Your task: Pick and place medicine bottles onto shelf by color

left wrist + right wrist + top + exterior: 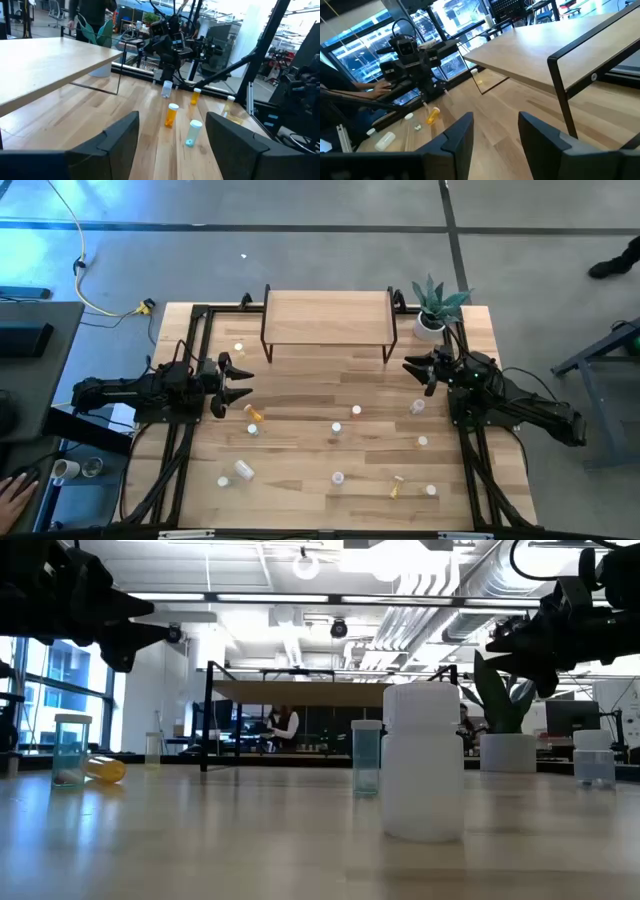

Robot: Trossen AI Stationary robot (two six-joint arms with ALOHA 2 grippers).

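Over on the left side of the table [300, 480], the left gripper [240, 383] hangs above the wood with its jaws spread apart and nothing between them. Just beside its tips lies an orange bottle [257, 413] on its side, with a pale clear one [253, 429] right next to it, and a white bottle [243, 470] sits nearer the front edge. Moving to the middle, the shelf [327, 315] stands at the far edge, its board bare on top, and more medicine bottles are scattered on the table in front of it: a white-capped orange one [357, 411], a pale one [337, 429], a white one [338, 477] and a yellow one [397, 487] lying down. On the right, the right gripper [421, 370] hovers near the shelf's right legs, jaws parted and empty, beside the potted plant [432, 307] at the far right corner. A clear bottle [417, 406] lies just below that gripper.
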